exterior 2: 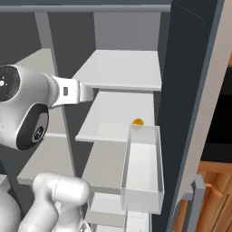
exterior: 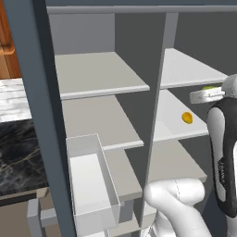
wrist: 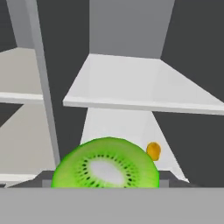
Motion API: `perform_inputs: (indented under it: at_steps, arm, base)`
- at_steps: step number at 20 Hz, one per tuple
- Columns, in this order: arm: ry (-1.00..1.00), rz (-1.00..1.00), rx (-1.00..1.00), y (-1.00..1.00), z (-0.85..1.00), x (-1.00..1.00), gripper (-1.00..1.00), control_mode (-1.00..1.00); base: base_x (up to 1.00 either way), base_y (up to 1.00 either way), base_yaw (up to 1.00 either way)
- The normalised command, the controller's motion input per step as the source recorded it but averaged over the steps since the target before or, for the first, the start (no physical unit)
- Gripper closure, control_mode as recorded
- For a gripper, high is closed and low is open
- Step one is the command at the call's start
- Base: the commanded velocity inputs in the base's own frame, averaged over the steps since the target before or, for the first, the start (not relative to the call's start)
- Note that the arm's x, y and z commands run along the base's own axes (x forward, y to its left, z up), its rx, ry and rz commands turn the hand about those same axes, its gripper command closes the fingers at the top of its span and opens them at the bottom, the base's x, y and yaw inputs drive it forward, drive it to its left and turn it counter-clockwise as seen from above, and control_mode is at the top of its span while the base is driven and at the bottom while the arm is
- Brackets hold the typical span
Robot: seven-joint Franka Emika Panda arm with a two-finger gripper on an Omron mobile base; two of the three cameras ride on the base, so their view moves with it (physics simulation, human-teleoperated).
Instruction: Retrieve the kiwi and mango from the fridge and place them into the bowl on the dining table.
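So the kiwi (wrist: 105, 164) sits pinched in the gripper (wrist: 105, 186), bottom centre of the hand view, inside the fridge (exterior: 39, 115). Mango (exterior: 187, 117) waits on its shelf, centre right. Neither fruit has reached the bowl.

Kitchen, rendered, seen from right in front of an open fridge (exterior: 32, 115). Dark slate-grey casing and door edges frame both base views. Inside: pale grey shelves (exterior: 99, 74) stacked in two columns split by a vertical divider, with white door bins (exterior 2: 142, 170) on either side. Food present: a mango (exterior: 187, 117) on a right-hand shelf and a cut kiwi (wrist: 106, 165) with green flesh, close to the hand camera. Beside the fridge, left: a black gold-veined marble counter (exterior: 16, 157), white tiled wall behind it, wooden cabinet (exterior: 7, 44) above. Wooden cabinetry (exterior 2: 215, 190) also at far right.
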Motion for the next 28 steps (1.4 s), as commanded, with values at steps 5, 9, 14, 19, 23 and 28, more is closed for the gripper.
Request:
perform_inputs:
  at_steps: [5,9,14,19,23,28]
  arm:
    - [0.00,0.02,0.01,-0.11,-0.13,-0.97,1.00,-1.00]
    - [0.00,0.08,0.00,0.00,-0.31,-0.55,1.00,-1.00]
    - [0.00,0.03,0.00,-0.05,-0.08,-0.10,1.00,1.00]
    - [0.00,0.00,0.00,0.00,0.00,0.00,1.00,1.00]
    - [0.00,0.00,0.00,0.00,0.00,0.00,1.00,1.00]
    - [0.00,0.00,0.00,0.00,0.00,0.00,1.00,1.00]
  base:
    - [0.00,0.00,0.00]
    - [0.00,0.00,0.00]
    - [-0.24,-0.04,0.00]
    - [-0.98,-0.10,0.00]
    - [-0.99,0.00,0.01]
    - [-0.98,0.00,0.01]
